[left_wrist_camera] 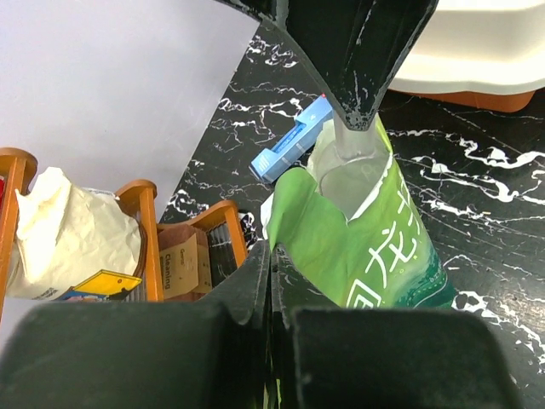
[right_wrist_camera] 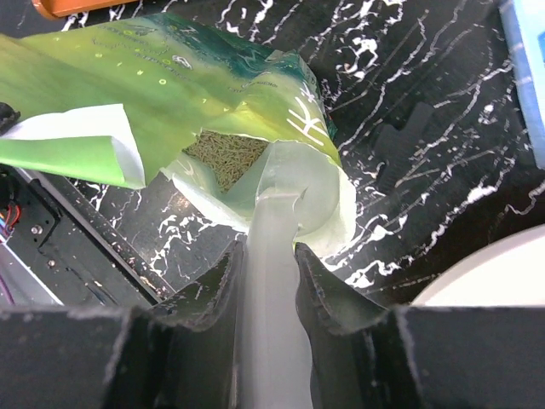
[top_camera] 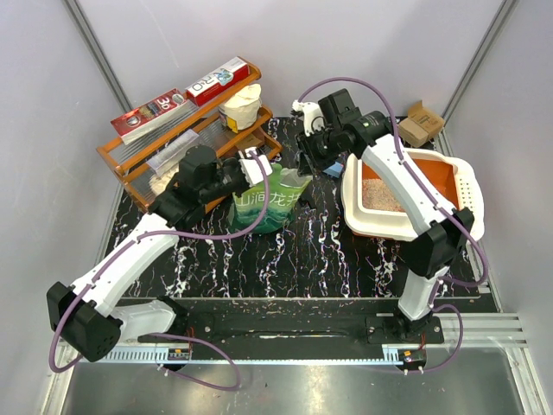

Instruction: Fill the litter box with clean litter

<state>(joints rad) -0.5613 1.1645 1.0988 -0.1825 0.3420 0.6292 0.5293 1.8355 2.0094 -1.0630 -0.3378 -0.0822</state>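
Right claw [right_wrist_camera: 268, 256] grips scoop [right_wrist_camera: 274, 213] — aimed into pouch [right_wrist_camera: 170, 77].

Both arms lean over the green pouch [top_camera: 270, 206]: left gripper [left_wrist_camera: 270, 256] pinched shut, seemingly on its rim; right gripper [right_wrist_camera: 271, 254] clamping a pale handle [right_wrist_camera: 269, 341] above its mouth.

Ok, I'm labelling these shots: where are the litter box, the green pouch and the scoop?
litter box [top_camera: 380, 227], top view, white front rim.
green pouch [top_camera: 270, 206], top view, printed front face.
scoop [right_wrist_camera: 271, 256], right wrist view, its pale handle.
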